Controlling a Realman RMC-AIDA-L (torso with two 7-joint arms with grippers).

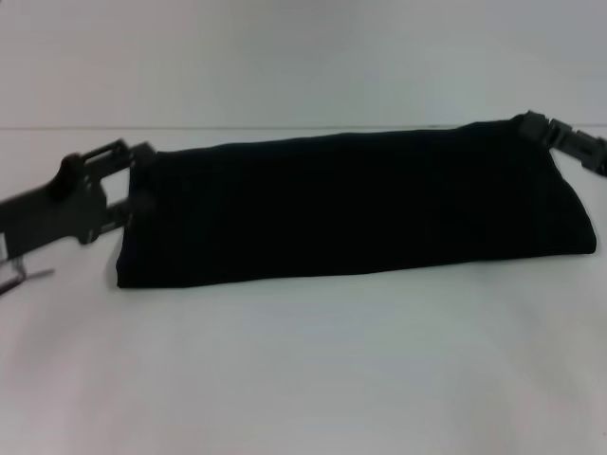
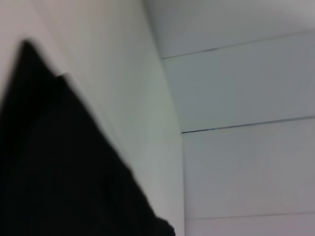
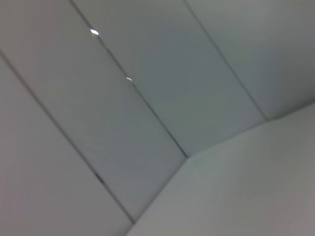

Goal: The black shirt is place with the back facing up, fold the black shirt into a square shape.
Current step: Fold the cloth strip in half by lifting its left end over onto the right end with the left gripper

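- The white table (image 1: 303, 379) lies bare nearest the robot, its surface running up to the front edge of the black shirt (image 1: 351, 204).
- The black shirt lies on the table as a long, low band stretched from side to side, folded over on itself, its near edge resting on the surface and its far edge raised.
- The left gripper (image 1: 137, 180) is at the shirt's left end, toward its far corner, with its fingers against the cloth; they stand spread.
- The right gripper (image 1: 536, 125) is at the shirt's far right corner, touching the cloth there; how its jaws stand cannot be told.
- In the left wrist view the shirt (image 2: 59, 167) shows as a dark slanted mass close to the camera, with the table beside it.
- Beyond the shirt stands a pale panelled wall (image 1: 303, 57); the right wrist view shows only that wall (image 3: 147, 98) and the table.
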